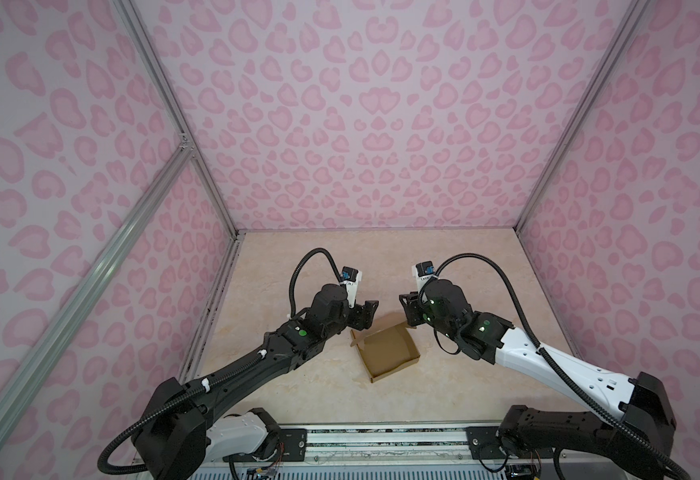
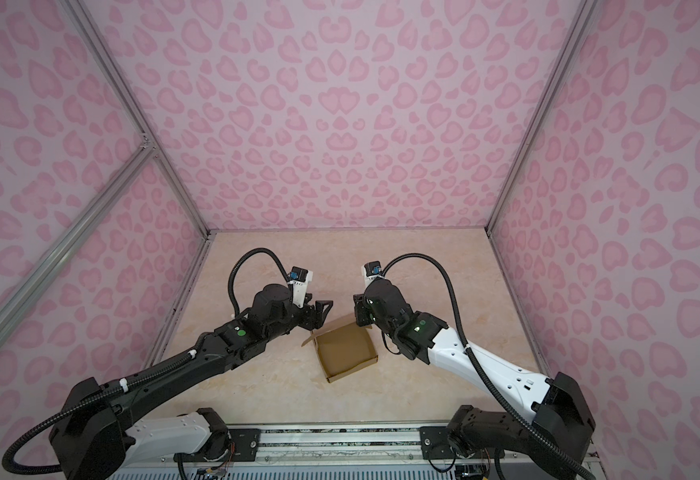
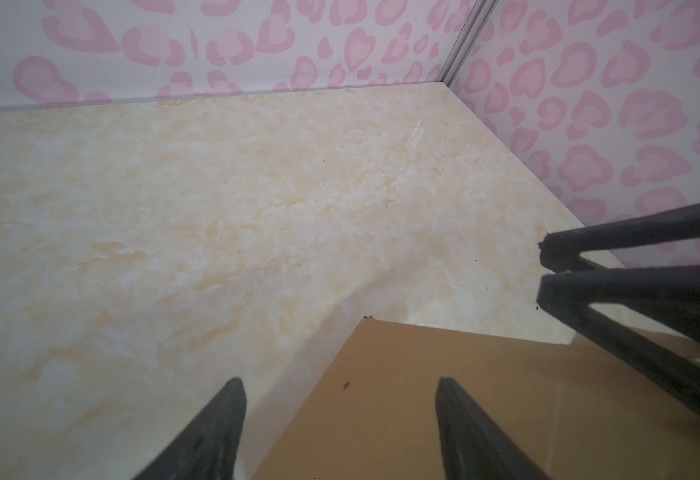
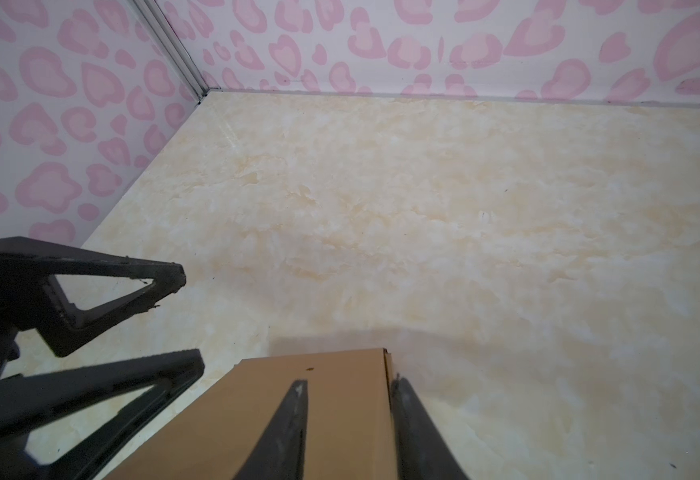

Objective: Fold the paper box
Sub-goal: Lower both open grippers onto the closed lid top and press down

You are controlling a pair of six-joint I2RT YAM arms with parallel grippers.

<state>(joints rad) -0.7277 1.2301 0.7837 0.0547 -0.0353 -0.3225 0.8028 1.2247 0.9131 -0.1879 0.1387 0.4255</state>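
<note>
Kraft-brown paper box sits on the marble-look counter, between the two arms, as both top views show. Landmark: the box itself.

Done, by the look of it: base formed as a shallow open tray; the walls nearest the arm bases and on both flanks stand upright. Small tab sticks out at the box's left far corner.

Left to do, as I judge: far-side panel stands up off the box's far edge, unfolded; likely the lid or last wall, still to be folded and tucked. Whether the corner tabs are locked, I cannot tell.

Left end effector is just beyond the box's left far corner, fingers well apart, nothing between them; in its wrist view one finger overlaps the cardboard, contact uncertain.

Right end effector is at the box's right far corner, fingers narrowly apart and straddling the panel's side edge. Clamped or merely bracketing: cannot tell.
</note>
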